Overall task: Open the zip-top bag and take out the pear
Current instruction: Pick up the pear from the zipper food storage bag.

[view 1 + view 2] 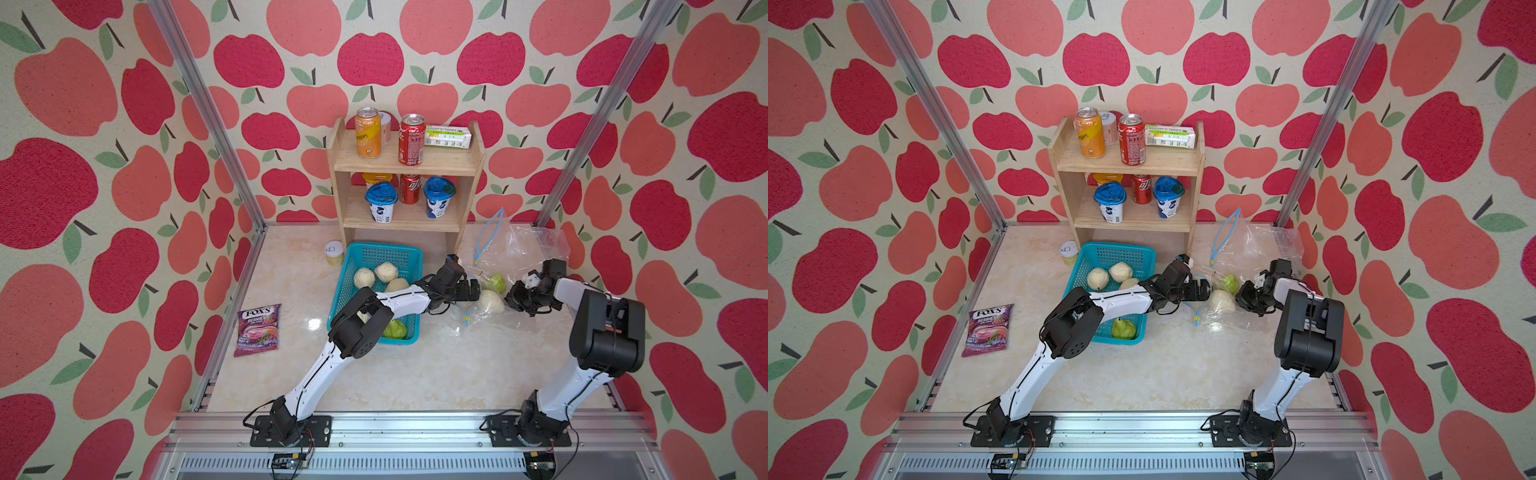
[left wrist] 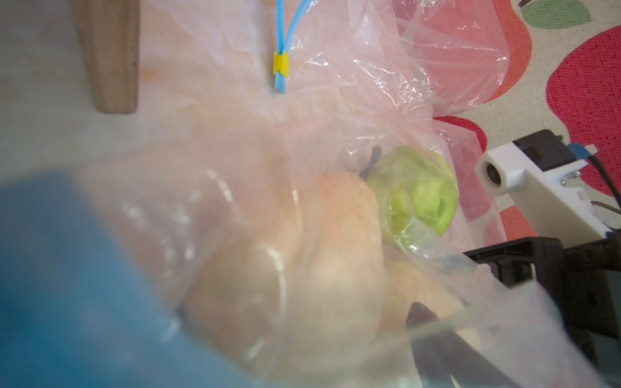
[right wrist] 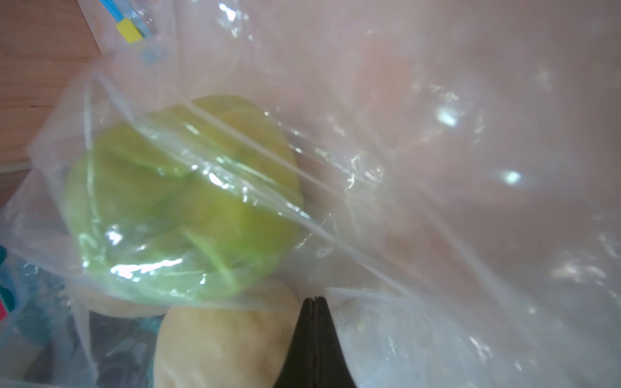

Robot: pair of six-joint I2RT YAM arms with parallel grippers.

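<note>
A clear zip-top bag [image 1: 482, 316] [image 3: 437, 168] lies right of the basket, its blue zip and yellow slider [image 1: 466, 319] at the near end. A green pear [image 1: 495, 282] [image 1: 1228, 282] [image 2: 416, 198] [image 3: 181, 208] lies inside it. A pale pear [image 1: 490, 301] [image 1: 1223, 301] [image 3: 221, 346] sits at its mouth under film. My left gripper [image 1: 478, 291] [image 2: 302, 312] stands open, jaws left of the pale pear [image 2: 302, 285]; one finger is hidden. My right gripper [image 1: 510, 300] [image 3: 314, 299] is shut beside that pear, with bag film running into its tips.
The blue basket [image 1: 386, 248] to the left holds several pale pears and a green one [image 1: 1123, 329]. A second, empty bag [image 1: 536, 245] with an open blue zip [image 1: 490, 237] lies behind. A wooden shelf [image 1: 407, 166] of cans stands at the back, a candy packet [image 1: 257, 330] front left.
</note>
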